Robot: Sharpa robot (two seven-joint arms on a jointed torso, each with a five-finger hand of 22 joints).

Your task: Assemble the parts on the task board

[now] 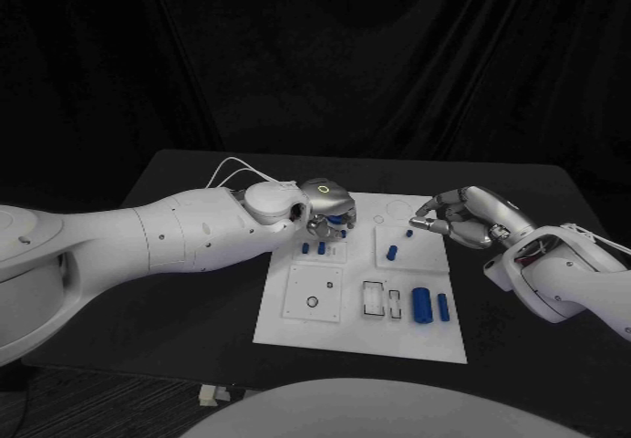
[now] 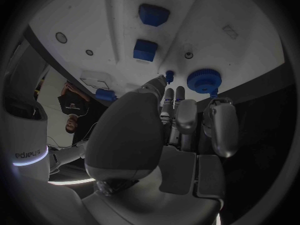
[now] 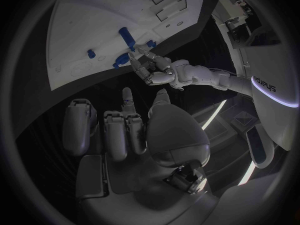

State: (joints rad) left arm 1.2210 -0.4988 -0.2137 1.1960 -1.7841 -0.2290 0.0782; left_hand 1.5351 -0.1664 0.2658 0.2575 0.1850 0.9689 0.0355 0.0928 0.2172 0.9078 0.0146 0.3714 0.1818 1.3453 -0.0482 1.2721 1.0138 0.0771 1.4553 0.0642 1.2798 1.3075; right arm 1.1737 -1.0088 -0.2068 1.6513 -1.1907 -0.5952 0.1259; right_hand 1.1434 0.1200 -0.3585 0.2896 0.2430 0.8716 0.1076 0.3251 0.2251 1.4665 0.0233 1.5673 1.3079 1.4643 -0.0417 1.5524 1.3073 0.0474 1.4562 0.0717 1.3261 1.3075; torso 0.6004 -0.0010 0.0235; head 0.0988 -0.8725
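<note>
Left hand, mine, pinching a small blue peg at the task board's 11 o'clock corner; right hand curled empty. Risk: tilted peg jams or slips

My feed is dim, the backdrop black; the white task board is the brightest thing I see. Both wrist views bend straight edges and darken towards the rim.
</note>
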